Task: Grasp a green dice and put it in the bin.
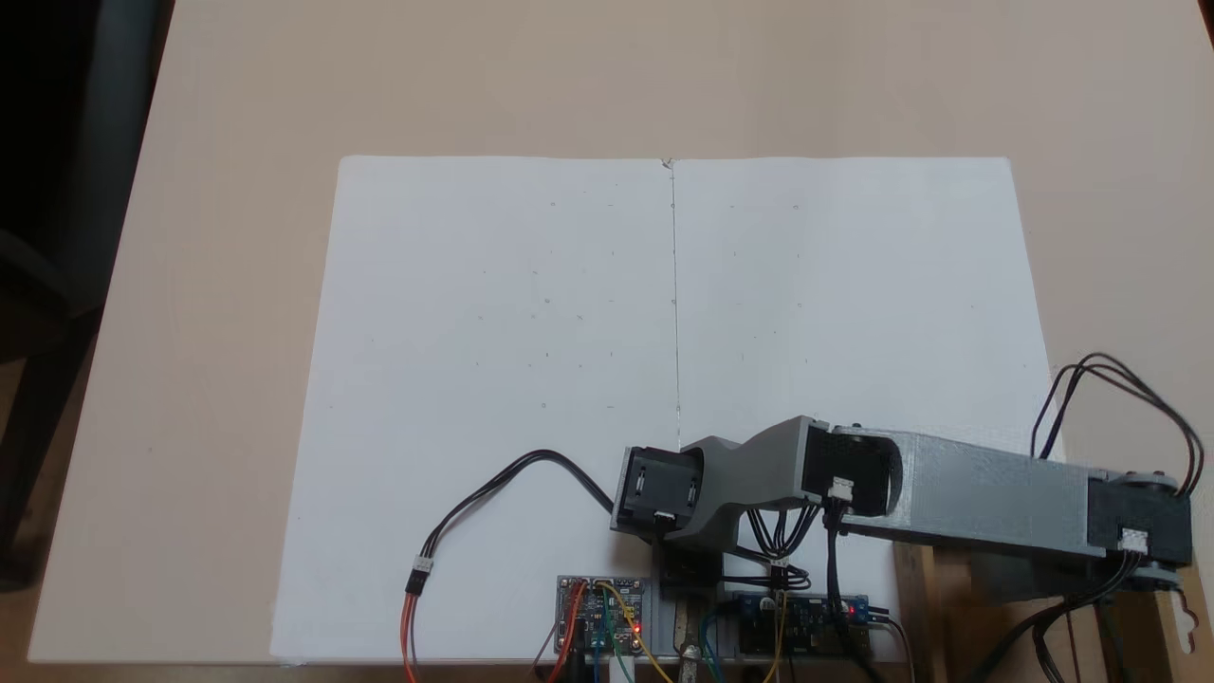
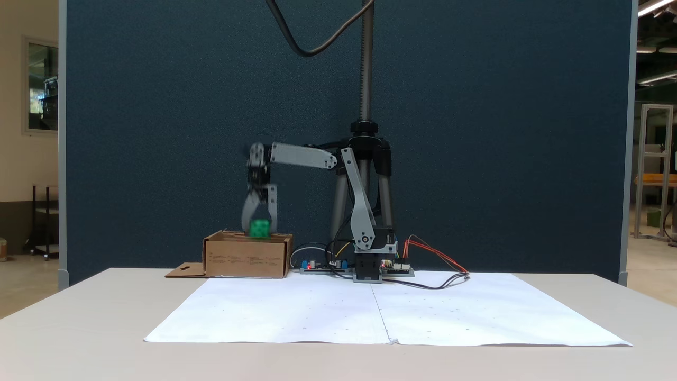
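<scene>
Where jaws [image 2: 258, 225] clasp green dice [image 2: 258, 228]: bin [image 2: 246, 257], unreadable printed lines.

A pale beige table [image 1: 209, 313] carries it all, and across its middle lie two white paper sheets [image 1: 503, 379] edge to edge, their seam running twelve to six in a fixed view. Circuit boards [image 1: 602, 612] with coloured wires sit at six o'clock. The bin [image 2: 247, 255] rests on the tabletop at three o'clock of the arm's base [image 2: 368, 267].
</scene>
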Robot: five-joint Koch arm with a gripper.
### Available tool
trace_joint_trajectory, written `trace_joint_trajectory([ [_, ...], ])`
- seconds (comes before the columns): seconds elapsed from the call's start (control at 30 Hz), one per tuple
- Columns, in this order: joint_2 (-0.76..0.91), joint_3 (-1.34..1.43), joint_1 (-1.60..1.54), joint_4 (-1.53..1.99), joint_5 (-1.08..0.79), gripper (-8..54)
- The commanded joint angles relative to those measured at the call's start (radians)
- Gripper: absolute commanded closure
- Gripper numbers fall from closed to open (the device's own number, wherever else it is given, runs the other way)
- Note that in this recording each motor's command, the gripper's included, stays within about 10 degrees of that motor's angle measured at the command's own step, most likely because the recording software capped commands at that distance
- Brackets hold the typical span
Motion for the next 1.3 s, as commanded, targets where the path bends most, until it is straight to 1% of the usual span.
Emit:
trace_joint_trajectory([
  [0.0,0.035,-0.021,0.017,-0.038,-0.084,16.8],
  [0.03,0.035,0.0,0.011,-0.04,-0.083,11.7],
  [0.07,0.035,0.017,0.005,-0.043,-0.083,9.3],
  [0.13,0.035,0.031,0.002,-0.075,-0.081,2.2],
  [0.37,0.043,0.032,-0.06,-0.135,-0.049,2.2],
  [0.47,0.086,0.031,-0.13,-0.213,0.067,2.4],
  [0.7,0.259,0.031,-0.382,-0.416,0.367,2.4],
  [0.9,0.373,0.031,-0.64,-0.411,0.439,2.3],
  [1.27,0.491,0.031,-1.203,-0.41,0.465,2.2],
])
